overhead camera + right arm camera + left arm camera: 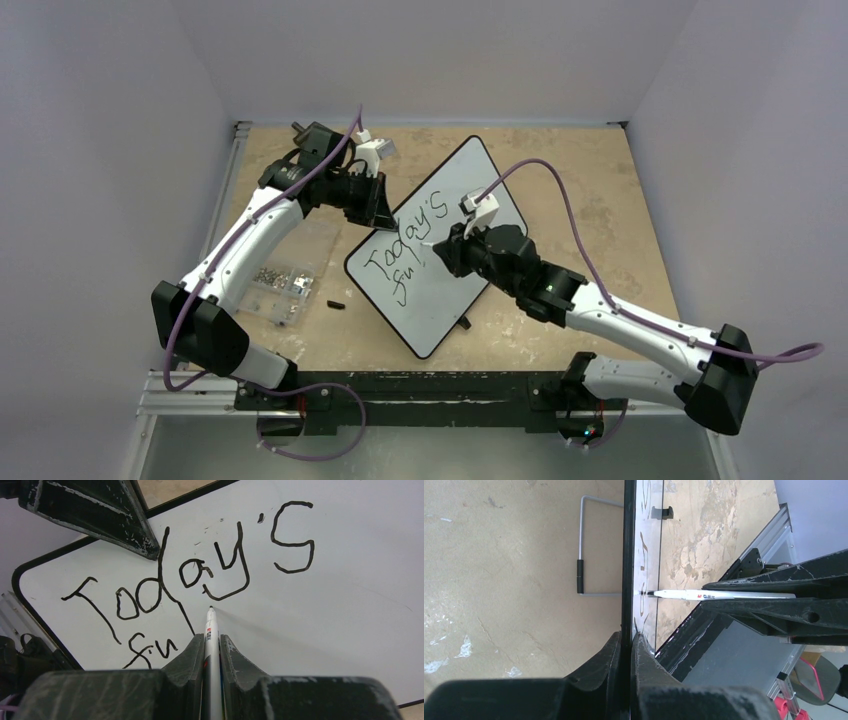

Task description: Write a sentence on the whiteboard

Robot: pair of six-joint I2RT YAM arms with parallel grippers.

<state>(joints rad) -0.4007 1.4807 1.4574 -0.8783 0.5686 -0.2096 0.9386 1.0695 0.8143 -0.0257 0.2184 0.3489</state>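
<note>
Handwriting in black marker, the sentence (192,575), reads "Today's" on a slanted upper line. Below it, toward seven o'clock, a second line holds only "fu". We see it on the whiteboard (440,310), which sits near the middle of the table (600,200). In the overhead view the board is turned so its corners point roughly to twelve, three, six and nine o'clock.

From the board's four o'clock side, the right gripper (211,637) reaches in, its jaws closed tight on a white marker (210,625). The marker's black tip meets the board face just under the tail of the "y", up and to the right of "fu". At the board's ten o'clock edge, the left gripper (630,641) is clamped shut on the thin black rim, steadying the board.

Further out, at nine o'clock from the board, lies a clear box of screws (285,280). A small black piece (333,303), perhaps a cap, lies just beside the board's nine o'clock corner.

We judge the main risks as follows. The tip stands so near the "y" that a stroke begun here could cross its tail and blur both lines. Pen pressure could pivot the board, since only one edge is held, and warp the letters. Too little pressure could leave these thin strokes broken.
</note>
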